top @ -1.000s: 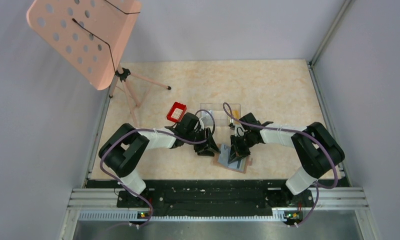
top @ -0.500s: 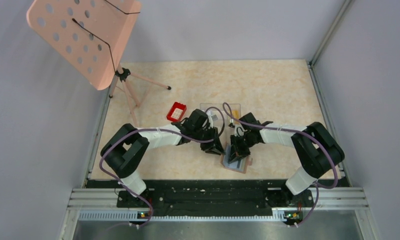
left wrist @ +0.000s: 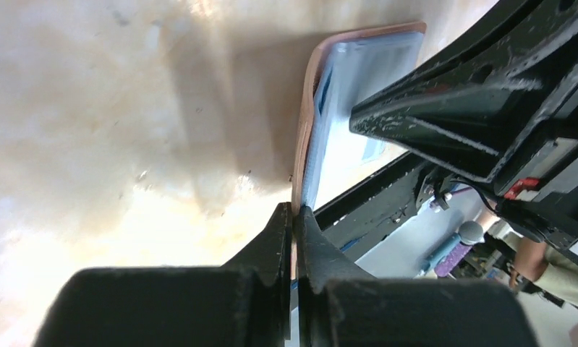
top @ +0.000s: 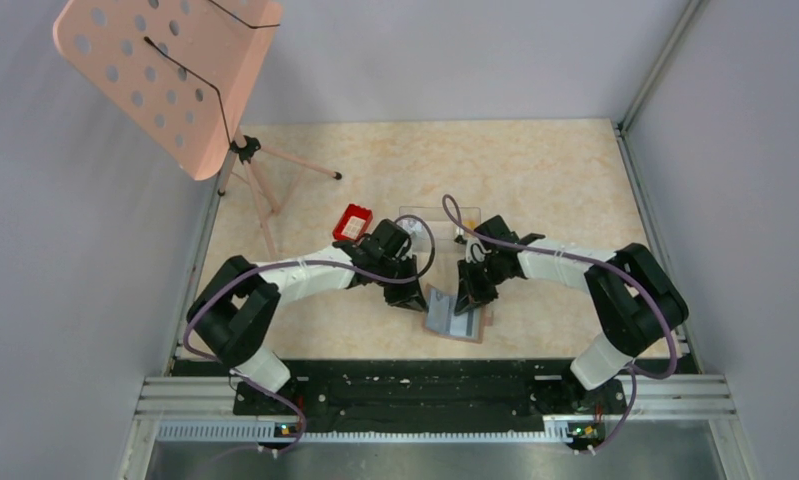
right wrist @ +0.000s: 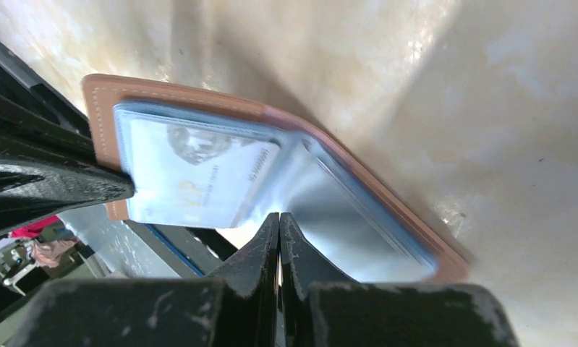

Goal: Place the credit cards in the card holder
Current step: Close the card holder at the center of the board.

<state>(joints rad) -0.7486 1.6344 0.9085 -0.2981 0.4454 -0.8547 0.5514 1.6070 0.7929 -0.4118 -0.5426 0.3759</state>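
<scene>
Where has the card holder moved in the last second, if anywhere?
Yes: the card holder has had its left flap, pinched in the left claw, lifted slightly toward the red tray.

Card holder — leathery outside, glossy inside

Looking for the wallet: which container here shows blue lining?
The tan card holder nearest the arm bases, spread open; the red tray and clear box sit farther back.
</scene>
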